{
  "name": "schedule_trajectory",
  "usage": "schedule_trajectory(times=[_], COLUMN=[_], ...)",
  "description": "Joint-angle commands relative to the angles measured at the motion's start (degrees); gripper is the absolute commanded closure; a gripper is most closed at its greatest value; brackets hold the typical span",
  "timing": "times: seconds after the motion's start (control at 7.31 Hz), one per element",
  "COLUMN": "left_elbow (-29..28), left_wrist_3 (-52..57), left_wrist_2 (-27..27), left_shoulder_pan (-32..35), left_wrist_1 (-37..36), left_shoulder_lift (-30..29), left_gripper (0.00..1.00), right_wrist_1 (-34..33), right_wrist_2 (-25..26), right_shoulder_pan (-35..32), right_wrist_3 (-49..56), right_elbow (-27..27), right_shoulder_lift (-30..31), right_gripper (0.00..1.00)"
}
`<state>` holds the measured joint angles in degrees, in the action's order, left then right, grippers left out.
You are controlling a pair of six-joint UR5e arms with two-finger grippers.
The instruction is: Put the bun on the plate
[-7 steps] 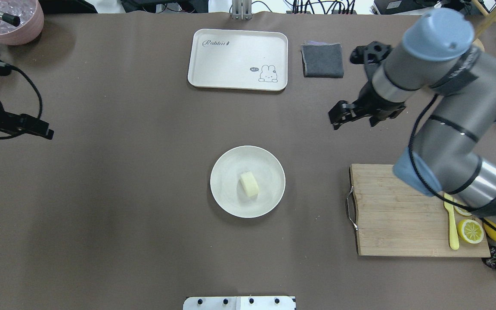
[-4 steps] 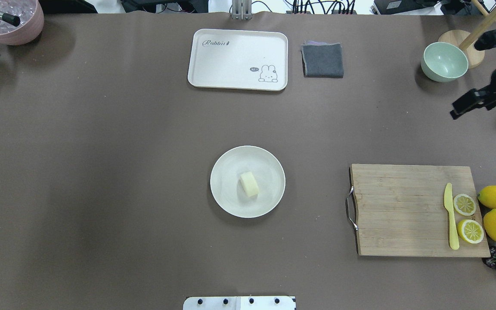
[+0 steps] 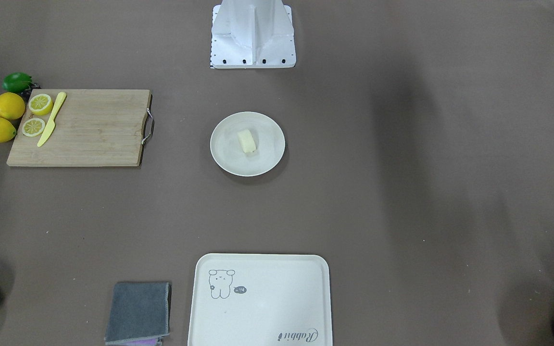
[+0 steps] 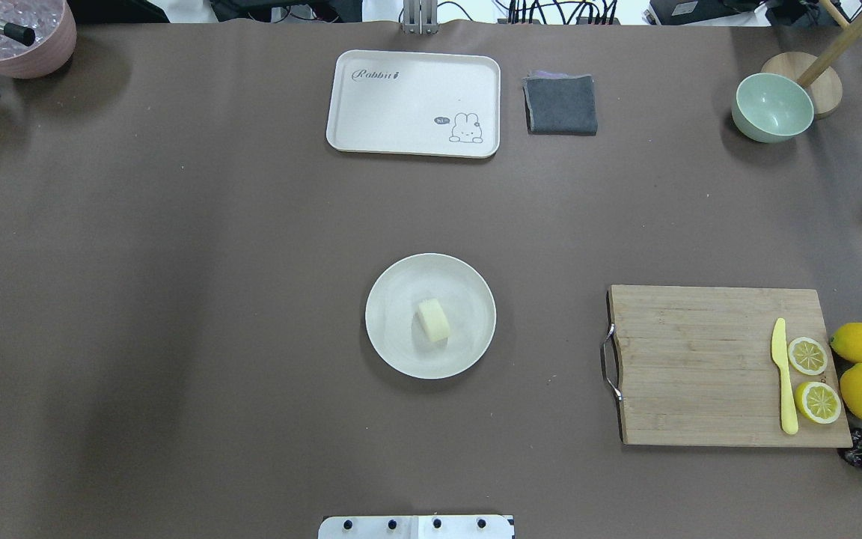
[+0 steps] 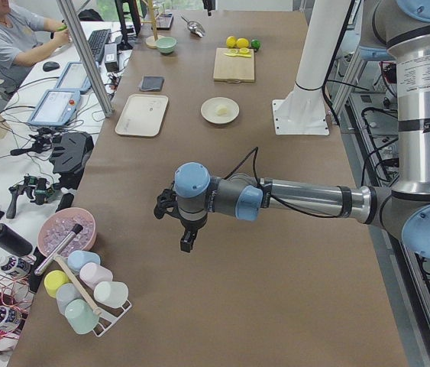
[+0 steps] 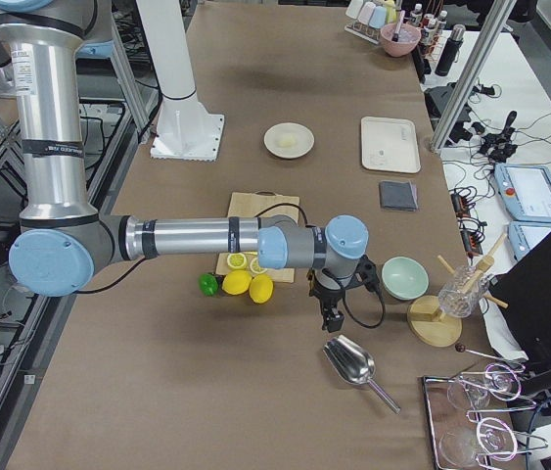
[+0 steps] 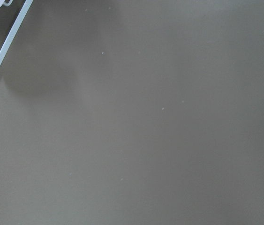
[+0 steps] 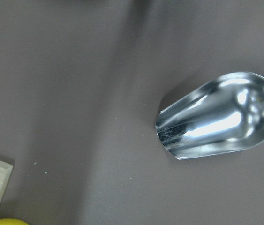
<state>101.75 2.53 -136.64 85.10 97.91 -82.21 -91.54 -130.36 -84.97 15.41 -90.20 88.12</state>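
The bun (image 4: pixel 434 320) lies on its side near the middle of the round off-white plate (image 4: pixel 401 355), at the table's centre; both also show in the front view, bun (image 3: pixel 246 141) on plate (image 3: pixel 229 161). No arm is over them. My left gripper (image 5: pixel 187 243) hangs far off at the table's left end, and I cannot tell whether it is open or shut. My right gripper (image 6: pixel 332 318) hangs at the right end, near a metal scoop (image 8: pixel 221 117). I cannot tell its state either. Neither wrist view shows fingers.
A cream tray (image 4: pixel 414 103), a grey cloth (image 4: pixel 560 105) and a pale green bowl (image 4: pixel 772 108) line the far edge. A cutting board (image 4: pixel 700 367) with a yellow knife and lemon slices sits right, lemons and a lime beside it. A pink bowl (image 4: pixel 16 37) stands far left.
Both arms have pulled out of the overhead view, the right one sweeping away to the right and the left one to the left. The bun and plate have not moved.
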Motion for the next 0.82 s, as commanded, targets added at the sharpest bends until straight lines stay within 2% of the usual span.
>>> schedule_trajectory(times=[0.0, 0.14, 0.27, 0.68], left_elbow=[0.03, -0.15, 0.81, 0.47], left_wrist_3=[-0.33, -0.24, 0.02, -0.24], left_wrist_2=[-0.30, -0.38, -3.43, -3.81], left_shoulder_pan=[2.61, 2.88, 3.31, 4.72], left_wrist_1=[0.26, -0.08, 0.52, 0.53], left_shoulder_lift=[-0.58, -0.41, 0.38, 0.56], left_gripper=[0.03, 0.03, 0.03, 0.03], right_wrist_1=[-0.04, 0.05, 0.05, 0.05], right_wrist_2=[0.63, 0.72, 0.64, 0.81], right_shoulder_pan=[-2.65, -2.66, -2.66, -2.57], right_wrist_3=[1.55, 1.55, 1.46, 1.20], right_elbow=[0.56, 0.90, 0.82, 1.08], right_shoulder_lift=[0.65, 0.57, 0.57, 0.21], right_gripper=[0.00, 0.00, 0.00, 0.00])
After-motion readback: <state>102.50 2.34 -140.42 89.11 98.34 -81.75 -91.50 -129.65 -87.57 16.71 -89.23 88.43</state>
